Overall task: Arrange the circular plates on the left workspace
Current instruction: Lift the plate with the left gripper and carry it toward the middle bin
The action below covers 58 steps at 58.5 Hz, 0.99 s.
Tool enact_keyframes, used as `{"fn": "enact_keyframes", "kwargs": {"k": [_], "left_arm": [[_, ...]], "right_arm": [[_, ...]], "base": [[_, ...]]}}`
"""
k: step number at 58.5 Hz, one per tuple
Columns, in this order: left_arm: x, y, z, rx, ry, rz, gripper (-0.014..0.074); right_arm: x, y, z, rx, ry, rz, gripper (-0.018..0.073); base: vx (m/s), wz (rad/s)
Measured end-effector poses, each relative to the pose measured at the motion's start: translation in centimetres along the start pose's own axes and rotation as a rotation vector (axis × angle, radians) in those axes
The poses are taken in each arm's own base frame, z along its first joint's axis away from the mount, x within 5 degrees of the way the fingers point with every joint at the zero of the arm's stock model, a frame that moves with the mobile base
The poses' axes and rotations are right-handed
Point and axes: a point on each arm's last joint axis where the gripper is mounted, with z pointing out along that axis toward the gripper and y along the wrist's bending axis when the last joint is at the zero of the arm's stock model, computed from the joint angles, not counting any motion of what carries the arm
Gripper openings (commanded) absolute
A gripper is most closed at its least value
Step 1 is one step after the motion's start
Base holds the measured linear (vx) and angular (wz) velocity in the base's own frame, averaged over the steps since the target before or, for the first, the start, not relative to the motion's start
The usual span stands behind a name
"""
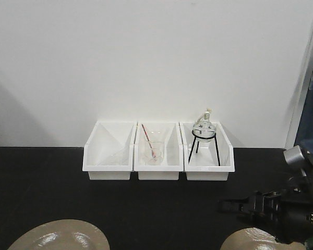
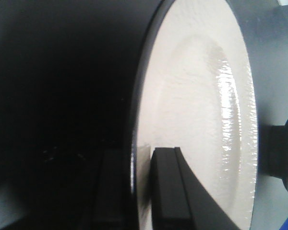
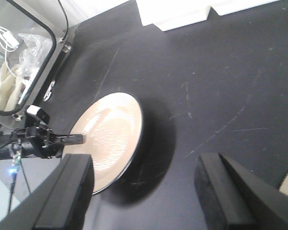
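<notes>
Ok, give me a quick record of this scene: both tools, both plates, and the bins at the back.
left tool: shut on left plate at its rim
left plate: glossy beige, front left
right tool: open, empty
right plate: front right, ungripped
countertop: black
white bins: three in a row at the wall, glassware inside

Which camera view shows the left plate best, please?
The right wrist view: nearly the whole left plate shows there. The front view cuts it off at the bottom edge; the left wrist view shows only part, very close.
</notes>
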Motion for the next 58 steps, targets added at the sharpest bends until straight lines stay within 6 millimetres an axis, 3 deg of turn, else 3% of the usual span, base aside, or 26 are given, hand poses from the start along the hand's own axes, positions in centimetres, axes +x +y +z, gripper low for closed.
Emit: {"fn": "enact_keyframes", "kwargs": {"k": [19,30,45,58], "left_arm": [[-0.9,-1.9,0.6,0.173,-0.082,-0.080,-0.0001],[-2.2,-4.7,2.2,0.263,-0.136,-0.076,-0.0001],[-2.8,-10.4,6.6,0.257,-0.098,0.059,-0.0001],[-3.0,-11.8,11.2,0.244,-0.029,0.057,-0.0001]], "right_arm": [[-0.1,0.1,0.0,-0.007,-0.011,0.012,0.0494],[-0.1,0.1,0.0,-0.007,-0.012,0.013,0.0494],[-0.3,0.2,0.0,-0.023,-0.035,0.038,0.0494],[-0.4,0.2,0.0,-0.024,-0.044,0.025,0.0494]], "base": [[0.00,0.00],[0.00,0.00],[0.00,0.00],[0.00,0.00]]}}
